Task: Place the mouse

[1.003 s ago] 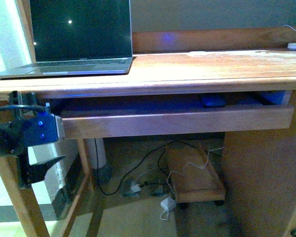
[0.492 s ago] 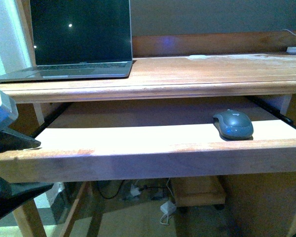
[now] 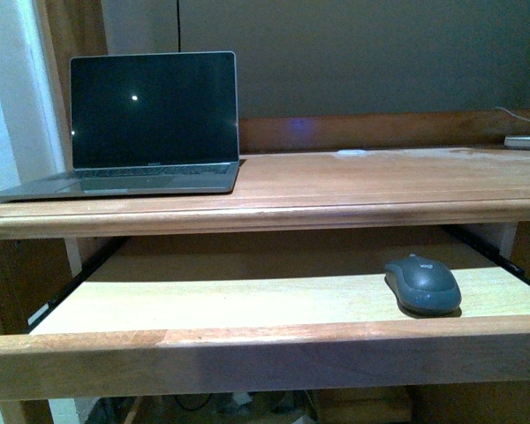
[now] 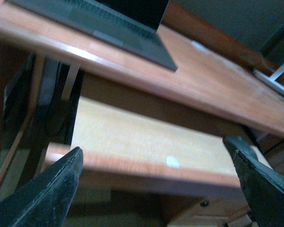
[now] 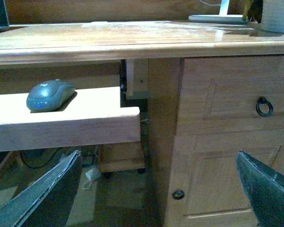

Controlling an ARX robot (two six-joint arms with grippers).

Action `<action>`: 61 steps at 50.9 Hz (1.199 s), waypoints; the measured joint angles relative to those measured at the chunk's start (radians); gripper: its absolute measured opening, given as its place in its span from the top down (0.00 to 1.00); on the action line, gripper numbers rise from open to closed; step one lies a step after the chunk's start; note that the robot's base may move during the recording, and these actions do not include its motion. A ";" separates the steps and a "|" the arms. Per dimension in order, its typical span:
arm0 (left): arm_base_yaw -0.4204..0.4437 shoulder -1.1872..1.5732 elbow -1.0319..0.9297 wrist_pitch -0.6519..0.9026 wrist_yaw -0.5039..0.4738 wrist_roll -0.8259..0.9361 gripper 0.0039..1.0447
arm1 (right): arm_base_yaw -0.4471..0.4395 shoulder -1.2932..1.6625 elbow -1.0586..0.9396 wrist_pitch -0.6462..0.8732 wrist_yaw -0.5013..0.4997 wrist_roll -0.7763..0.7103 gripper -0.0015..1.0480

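Your right pincer (image 5: 157,156) hangs spread, empty; pickup looks pending: reach for the mouse (image 5: 49,95) ahead on the tray (image 5: 85,127).

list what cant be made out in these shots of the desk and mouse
- Front view: neither end effector shows; both arms lie outside the frame.
- Left wrist view: the mouse is only partly seen; a finger of the open left end effector covers the far end of the tray.
- Front view: the flat white thing on the desk is cut off by the picture's edge.
- Front view: the laptop screen is dark, nothing readable.
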 joint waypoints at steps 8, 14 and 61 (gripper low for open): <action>-0.061 -0.470 -0.166 -0.189 -0.299 0.250 0.28 | 0.000 0.001 0.000 -0.001 0.000 0.000 0.07; 0.139 -0.544 -0.240 -0.192 -0.145 0.396 0.53 | 0.068 0.235 0.079 0.027 0.047 0.007 0.07; 0.156 -0.651 -0.360 -0.171 -0.130 0.444 0.98 | 0.605 1.544 1.061 -0.132 0.464 0.055 0.07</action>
